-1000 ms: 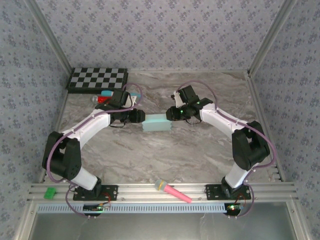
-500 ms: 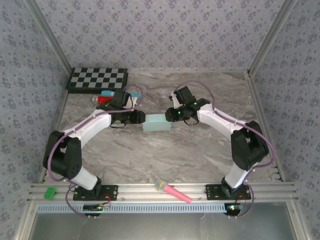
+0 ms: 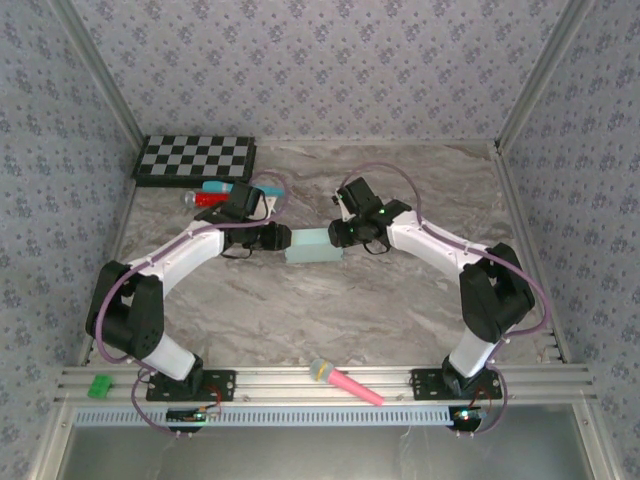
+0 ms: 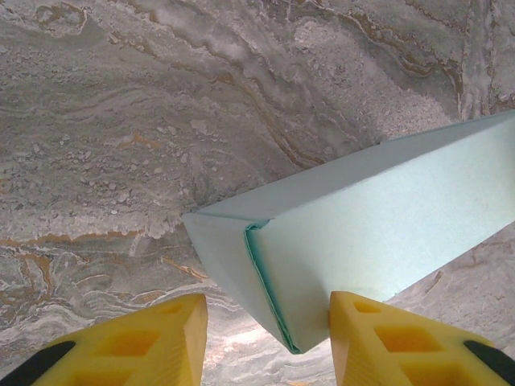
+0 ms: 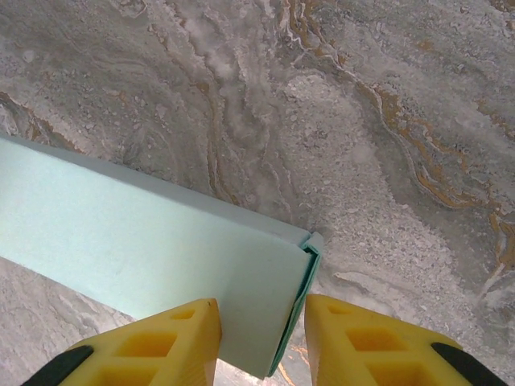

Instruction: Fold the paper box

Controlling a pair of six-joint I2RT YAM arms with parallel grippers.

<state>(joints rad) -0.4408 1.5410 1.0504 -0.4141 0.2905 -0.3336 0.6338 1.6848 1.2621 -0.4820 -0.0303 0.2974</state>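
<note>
Left claw straddled one end of the paper box, partly closed. Right claw bracketed the opposite end; clamping could not be determined.

No legible text — none anywhere

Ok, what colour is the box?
Pale aqua box, clearest in the left wrist view.
</note>
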